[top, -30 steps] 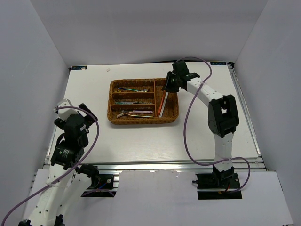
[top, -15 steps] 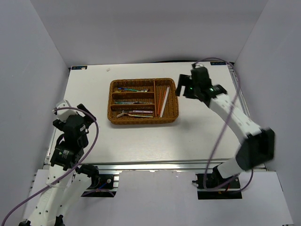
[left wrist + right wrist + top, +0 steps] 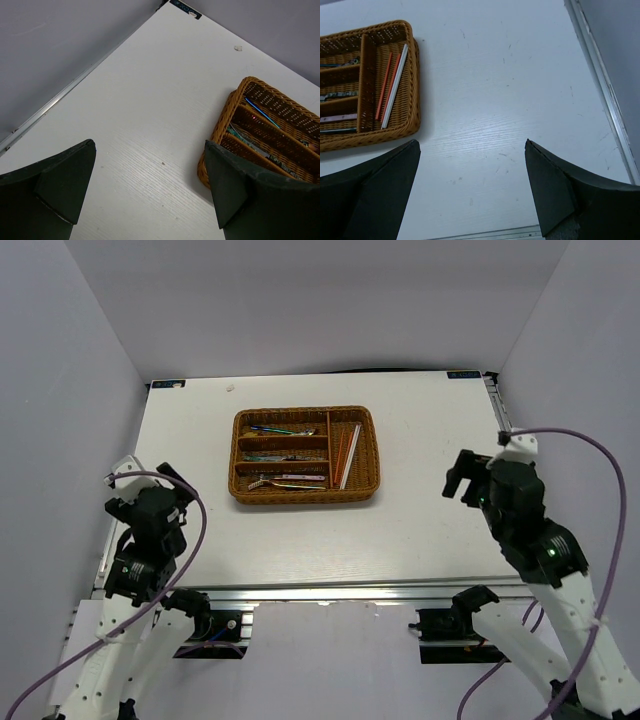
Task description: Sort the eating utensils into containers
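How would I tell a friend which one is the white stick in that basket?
Find the brown wicker tray on the white table. The crosswise slot at its right end holds three thin sticks. Beside two orange-red sticks, the white stick is the lone pale one, lying nearest the tray's outer wall.

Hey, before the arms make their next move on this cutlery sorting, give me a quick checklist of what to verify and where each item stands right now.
1. Right gripper open and empty: ok.
2. Left gripper open and empty: ok.
3. Chopsticks inside the wicker tray, in its vertical slot: ok.
4. Both grippers apart from the tray: ok.
5. Loose utensils on the table: none visible, ok.
6. Long slots each hold one utensil type: cannot tell, too small.
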You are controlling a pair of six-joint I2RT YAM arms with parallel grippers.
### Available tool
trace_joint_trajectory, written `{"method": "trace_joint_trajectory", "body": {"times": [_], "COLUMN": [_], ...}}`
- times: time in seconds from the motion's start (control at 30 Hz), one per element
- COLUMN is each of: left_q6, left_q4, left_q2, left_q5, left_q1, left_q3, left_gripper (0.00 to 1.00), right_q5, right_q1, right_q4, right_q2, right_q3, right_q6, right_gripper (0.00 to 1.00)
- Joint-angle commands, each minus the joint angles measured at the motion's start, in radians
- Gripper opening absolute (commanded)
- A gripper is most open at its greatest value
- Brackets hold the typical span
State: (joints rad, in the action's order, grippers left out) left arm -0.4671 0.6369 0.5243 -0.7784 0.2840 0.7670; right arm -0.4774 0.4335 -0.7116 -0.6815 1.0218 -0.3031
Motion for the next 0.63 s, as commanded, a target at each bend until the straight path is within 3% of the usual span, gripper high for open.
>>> {"method": "trace_joint_trajectory", "body": {"times": [0.0, 0.6], "left_q6": [0.038, 0.056], "left_q4": [-0.002, -0.031], "left_q2": [-0.041, -0.153], "left_q5": [0.008, 0.039], "left_q1": [-0.005, -0.005], "left_q3": [0.043, -0.017], "left_gripper": [0.98, 0.98], "right_q5": [-0.043, -0.075], "right_q1": [0.002, 0.002], "right_q4": [-0.092, -0.118], "right_q2": [0.104, 0.2], "right_q3": [0.004, -0.071], "right_q6": [0.021, 0.001], "right_gripper": [0.89, 0.9]}}
